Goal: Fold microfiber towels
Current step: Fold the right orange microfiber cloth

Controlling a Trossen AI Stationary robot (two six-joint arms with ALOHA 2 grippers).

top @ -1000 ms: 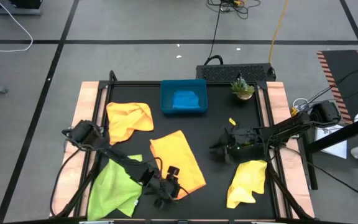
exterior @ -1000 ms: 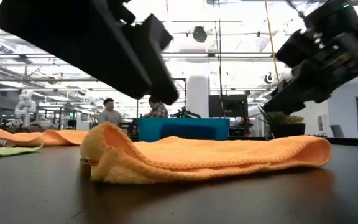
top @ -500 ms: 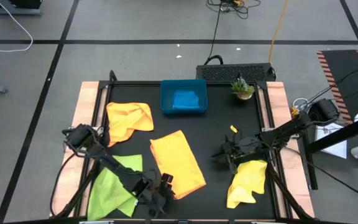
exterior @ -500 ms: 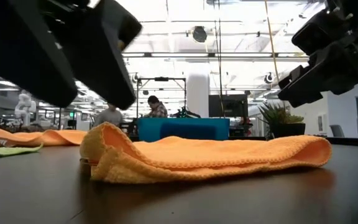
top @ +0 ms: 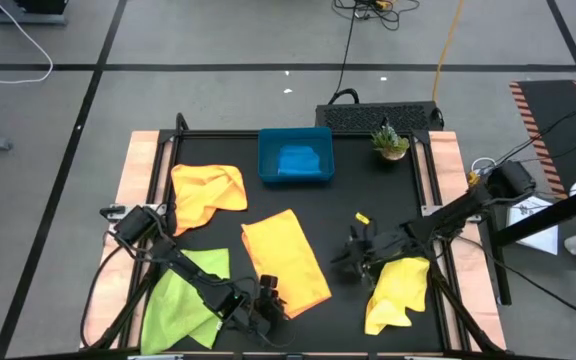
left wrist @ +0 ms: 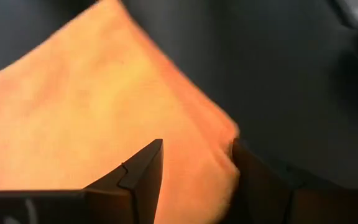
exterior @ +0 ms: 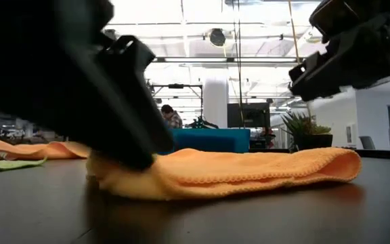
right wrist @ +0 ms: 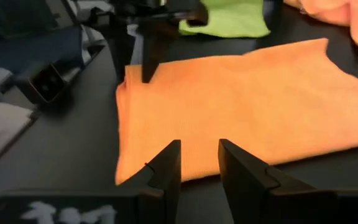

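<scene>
A folded orange microfiber towel (top: 285, 262) lies flat at the table's middle. My left gripper (top: 268, 301) is open, low at the towel's near left corner (left wrist: 222, 149), which shows between its fingers. My right gripper (top: 352, 252) is a little open and empty, above the table just right of the towel, which fills its wrist view (right wrist: 241, 112). A lime green towel (top: 186, 297), a yellow towel (top: 398, 291) and an orange-yellow towel (top: 206, 192) lie crumpled around it. A blue towel lies in the blue tray (top: 266, 158). My left gripper comes at the orange towel's near left corner (left wrist: 225, 158) from above. One finger (left wrist: 143, 174) is over the cloth and the other (left wrist: 260, 180) is beside its edge. I cannot tell whether they touch it. The towel lies flat on the table.
A small potted plant (top: 391, 142) stands at the far right beside the tray. Bare black table (top: 368, 200) lies between the tray and the orange towel. People stand in the room beyond the table (exterior: 171, 116).
My left gripper has come down and toward the orange towel, ending low at its near left corner; in the low view it now covers the towel's raised end. My right gripper has drifted a little toward the near edge. The towels have stayed in place.
</scene>
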